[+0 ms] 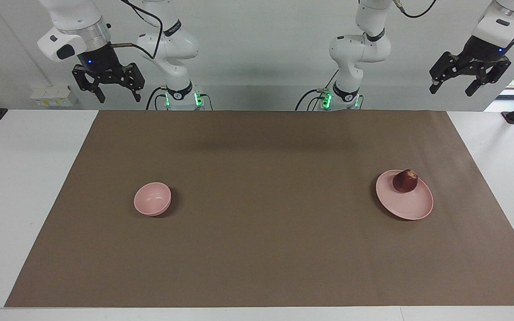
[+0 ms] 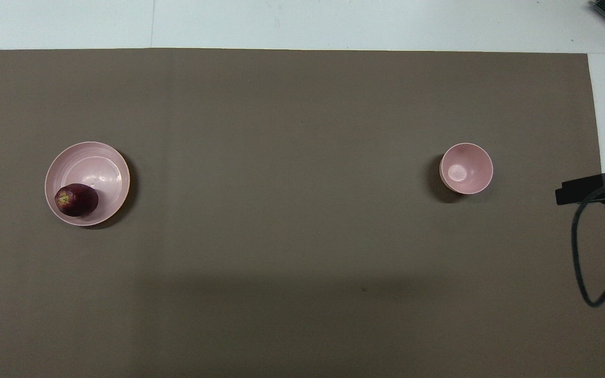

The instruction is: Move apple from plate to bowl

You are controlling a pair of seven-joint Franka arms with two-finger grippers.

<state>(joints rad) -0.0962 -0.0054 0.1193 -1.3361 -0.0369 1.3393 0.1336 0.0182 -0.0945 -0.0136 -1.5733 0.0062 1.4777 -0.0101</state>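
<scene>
The dark red apple [image 1: 405, 181] lies on the pale pink plate [image 1: 411, 205], on the part of it nearer to the robots, toward the left arm's end of the table. It also shows in the overhead view [image 2: 75, 200] on the plate [image 2: 97, 168]. The small pink bowl [image 1: 152, 199] stands empty toward the right arm's end, and shows in the overhead view too [image 2: 466, 168]. My left gripper [image 1: 452, 90] hangs open and empty, high above the table's edge at its own end. My right gripper [image 1: 119, 97] hangs open and empty, high at its own end.
A brown mat [image 1: 257, 249] covers most of the white table [image 1: 25, 187]. A black part of the right arm with a dark cable [image 2: 583, 189] shows at the overhead view's edge, beside the bowl.
</scene>
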